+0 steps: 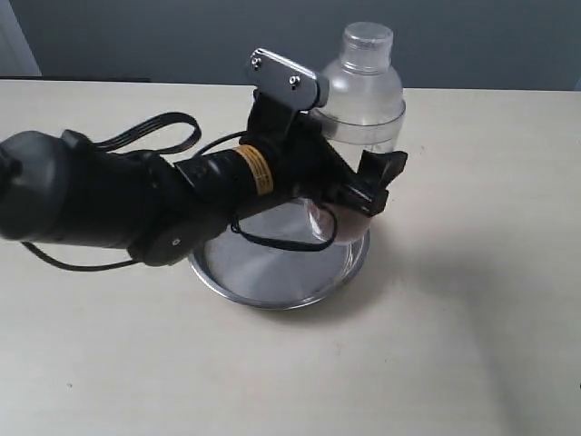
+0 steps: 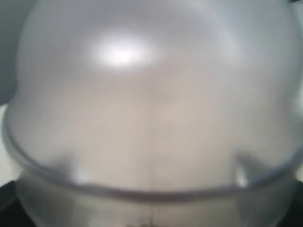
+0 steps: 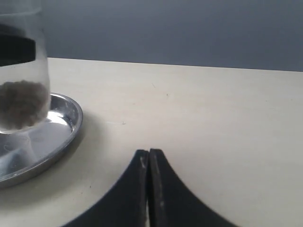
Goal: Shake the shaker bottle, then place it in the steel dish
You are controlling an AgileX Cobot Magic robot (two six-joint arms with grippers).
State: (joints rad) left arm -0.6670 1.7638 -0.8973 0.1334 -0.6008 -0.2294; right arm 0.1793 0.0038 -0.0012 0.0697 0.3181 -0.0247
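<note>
Clear plastic shaker bottle (image 1: 363, 91) is held upright at scene centre, over the right part of the steel dish (image 1: 272, 272). Round cap (image 1: 368, 38) on top, frosted dome under it, brown granules (image 1: 349, 222) pooled at the bottom. Right wrist view shows the bottle (image 3: 19, 75) held above the dish (image 3: 61, 127), granules (image 3: 21, 104) settled and the base mirrored in the shiny floor. The base hangs above the dish floor.

Left gripper (image 1: 363, 168) reaches in from the left and grasps the bottle's lower body below the dome seam. The near finger (image 1: 381, 177) lies against the bottle's right side; the other finger is hidden behind the bottle. Jaws stand wide, spread by the bottle's width. Black left arm is raised well above the near-left table, covering the dish's left rim. Black cable (image 1: 154, 127) loops in the air along the arm. Left wrist view is filled by the blurred frosted dome (image 2: 151, 118), too close for detail.

Right gripper (image 3: 149, 189) is clenched, its black fingers (image 3: 161, 189) pressed together with nothing between them. It sits well above the table and apart from the dish. It is not seen in the exterior view.

Table (image 1: 472, 318) is pale beige, grey wall (image 1: 454, 36) at the far side. The dish's near rim and much of its flat floor show bare in front of the arm.
</note>
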